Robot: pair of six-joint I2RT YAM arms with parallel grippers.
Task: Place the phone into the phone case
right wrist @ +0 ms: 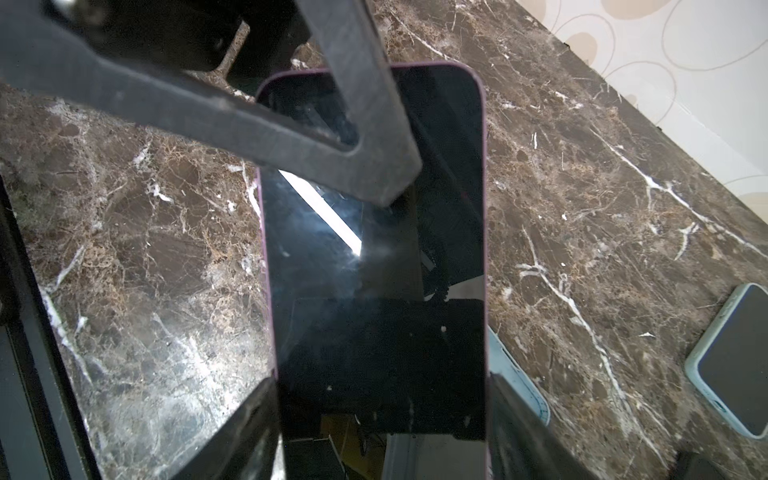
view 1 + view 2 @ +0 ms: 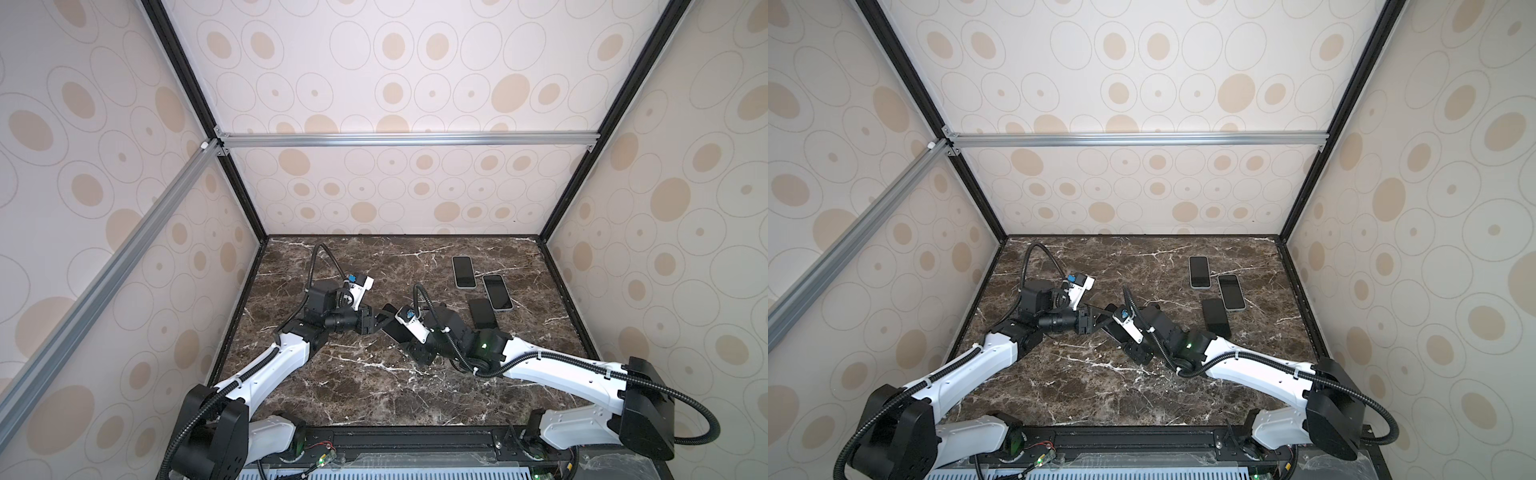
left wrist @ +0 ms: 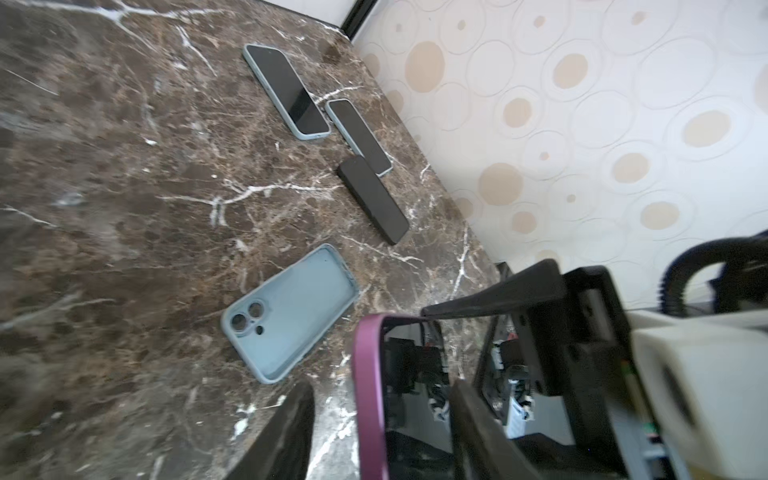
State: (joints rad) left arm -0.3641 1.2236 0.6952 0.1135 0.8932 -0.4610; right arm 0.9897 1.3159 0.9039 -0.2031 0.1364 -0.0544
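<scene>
Right wrist view: the purple phone (image 1: 374,291) is clamped in the right hand (image 1: 382,399), with the left hand (image 3: 380,390) spread astride it. The blue phone case (image 3: 291,316) beside it is not yet filled.

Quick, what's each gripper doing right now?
Left gripper: open, jaws straddling the phone at one end, with a gap on one side.
Right gripper: closed on the phone's sides, holding it.

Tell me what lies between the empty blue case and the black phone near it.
Nothing. In the left wrist view, only bare marble tabletop separates the empty blue case from the black phone; they are apart.
</scene>
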